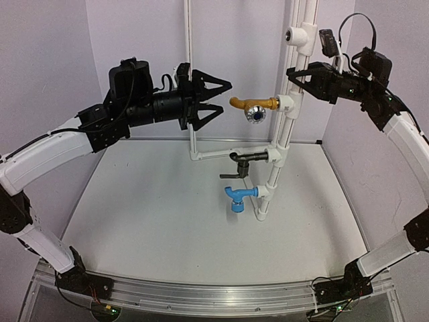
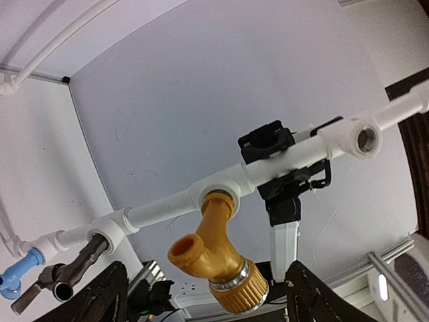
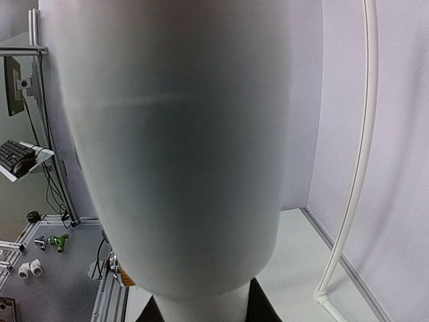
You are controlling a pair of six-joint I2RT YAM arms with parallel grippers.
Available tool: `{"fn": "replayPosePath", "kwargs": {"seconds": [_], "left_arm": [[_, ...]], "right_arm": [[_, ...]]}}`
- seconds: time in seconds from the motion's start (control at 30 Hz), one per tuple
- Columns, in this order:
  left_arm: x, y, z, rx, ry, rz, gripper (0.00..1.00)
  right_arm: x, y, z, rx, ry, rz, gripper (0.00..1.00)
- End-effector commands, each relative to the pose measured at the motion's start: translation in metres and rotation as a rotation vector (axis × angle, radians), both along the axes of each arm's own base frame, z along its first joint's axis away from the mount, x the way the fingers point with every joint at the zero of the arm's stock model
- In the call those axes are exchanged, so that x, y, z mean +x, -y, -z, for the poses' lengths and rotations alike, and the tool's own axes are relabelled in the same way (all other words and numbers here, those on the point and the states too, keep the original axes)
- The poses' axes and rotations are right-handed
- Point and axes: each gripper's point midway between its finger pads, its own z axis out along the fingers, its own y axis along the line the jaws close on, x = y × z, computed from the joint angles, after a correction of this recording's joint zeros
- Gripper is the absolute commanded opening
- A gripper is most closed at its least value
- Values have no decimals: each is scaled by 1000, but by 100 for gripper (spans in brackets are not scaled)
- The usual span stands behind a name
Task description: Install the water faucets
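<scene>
A brass-gold faucet [image 1: 251, 104] is seated in a tee of the upright white pipe frame [image 1: 276, 157]. A black faucet [image 1: 244, 157] and a blue faucet [image 1: 238, 196] sit in tees lower down. My left gripper [image 1: 224, 97] is open and empty, just left of the brass faucet at the same height. In the left wrist view its fingers [image 2: 100, 295] flank the brass faucet [image 2: 218, 258] without touching it; the black [image 2: 67, 272] and blue [image 2: 17, 272] faucets show at the left. My right gripper [image 1: 299, 75] is closed round the frame's upper pipe [image 3: 181, 147], which fills the right wrist view.
An empty tee [image 1: 299, 37] tops the frame. A thin white pipe [image 1: 190, 67] runs up the back wall and joins the frame. Booth walls close in the white table [image 1: 154, 221] on three sides. Spare fittings [image 3: 30, 268] lie on a bench outside.
</scene>
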Motion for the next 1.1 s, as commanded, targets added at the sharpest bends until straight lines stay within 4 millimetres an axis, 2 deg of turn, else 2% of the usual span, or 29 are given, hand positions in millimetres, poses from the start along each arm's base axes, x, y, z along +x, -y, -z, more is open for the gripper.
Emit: {"fn": "replayPosePath", "kwargs": {"seconds": [0.0,0.17,0.37,0.57,0.83,0.97,1.07], "left_arm": [[-17,20,-19,-161,-152,197,78],[-18,44,-19,-158,-175,300,77],[-19,57,-17,-157,-145,364,73],[-18,62,-13,-119,-37,361,57],[-24,68,-6,-84,62,427,54],[-24,70,-2,-54,117,430,48],[-20,64,-2,-1,245,369,43]], "right_arm": [[13,-3,50,-57,-378,18,0],[11,-2,51,-60,-367,22,0],[10,-2,49,-59,-360,21,0],[7,-1,48,-60,-339,18,0],[6,-2,48,-60,-343,9,0],[6,-2,48,-61,-344,5,0],[6,-2,49,-61,-346,3,0]]}}
